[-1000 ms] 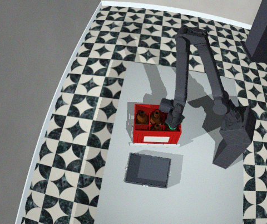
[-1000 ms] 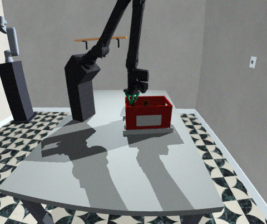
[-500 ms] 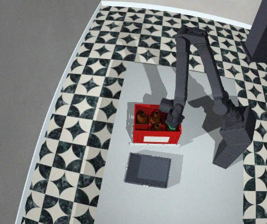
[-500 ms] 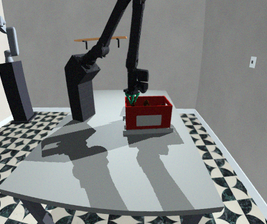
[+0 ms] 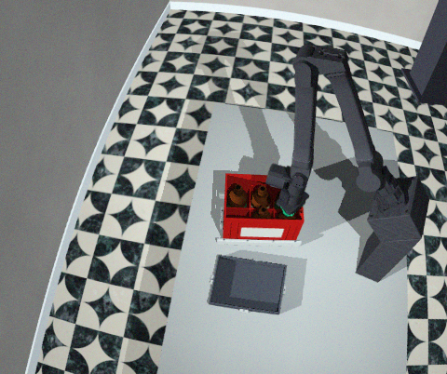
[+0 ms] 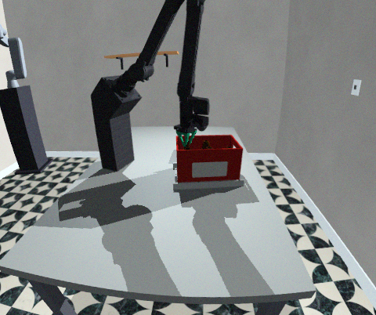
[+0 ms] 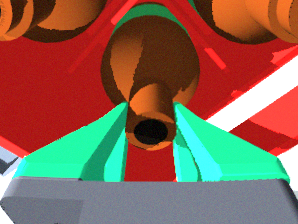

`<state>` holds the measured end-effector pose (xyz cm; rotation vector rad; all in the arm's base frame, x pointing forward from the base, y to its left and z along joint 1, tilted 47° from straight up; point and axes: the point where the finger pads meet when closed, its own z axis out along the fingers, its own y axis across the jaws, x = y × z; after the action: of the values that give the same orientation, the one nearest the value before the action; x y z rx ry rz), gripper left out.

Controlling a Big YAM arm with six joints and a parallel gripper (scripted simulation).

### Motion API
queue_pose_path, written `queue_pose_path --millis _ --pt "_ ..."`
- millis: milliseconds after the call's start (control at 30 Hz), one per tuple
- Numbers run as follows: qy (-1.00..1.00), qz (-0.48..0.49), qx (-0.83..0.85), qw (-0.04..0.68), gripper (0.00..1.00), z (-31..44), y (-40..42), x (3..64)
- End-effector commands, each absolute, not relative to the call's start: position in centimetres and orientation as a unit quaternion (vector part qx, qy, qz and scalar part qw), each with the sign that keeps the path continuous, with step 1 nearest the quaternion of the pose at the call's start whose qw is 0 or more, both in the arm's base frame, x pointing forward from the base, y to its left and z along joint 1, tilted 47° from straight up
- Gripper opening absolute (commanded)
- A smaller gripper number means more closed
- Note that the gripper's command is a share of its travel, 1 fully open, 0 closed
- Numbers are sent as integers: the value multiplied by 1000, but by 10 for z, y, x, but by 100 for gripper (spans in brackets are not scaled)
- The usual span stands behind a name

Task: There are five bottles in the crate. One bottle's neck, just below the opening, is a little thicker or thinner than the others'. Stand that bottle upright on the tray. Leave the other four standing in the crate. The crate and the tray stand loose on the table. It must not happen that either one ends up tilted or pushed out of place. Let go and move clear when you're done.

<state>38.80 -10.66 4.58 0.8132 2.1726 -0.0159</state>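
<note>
A red crate [image 5: 261,211] holds several brown bottles; it also shows in the exterior view [image 6: 208,158]. My gripper [image 7: 150,111] [image 5: 287,211] reaches down into the crate's right front cell and its green fingers are shut on the neck of a brown bottle [image 7: 152,70], just below the opening. That bottle stands in its cell in the crate. The dark grey tray [image 5: 248,284] lies in front of the crate, with nothing on it.
The arm's dark base block [image 5: 390,228] stands to the right of the crate. A dark pillar [image 6: 20,125] stands on the floor at the far right. The crate's white label [image 6: 209,169] faces the tray side.
</note>
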Motion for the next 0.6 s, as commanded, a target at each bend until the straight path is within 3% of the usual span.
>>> queue_pose_path --millis 0,567 --pt "853 -6 320 412 0 54 -109 390" --pt "858 -3 321 402 0 56 -99 378"
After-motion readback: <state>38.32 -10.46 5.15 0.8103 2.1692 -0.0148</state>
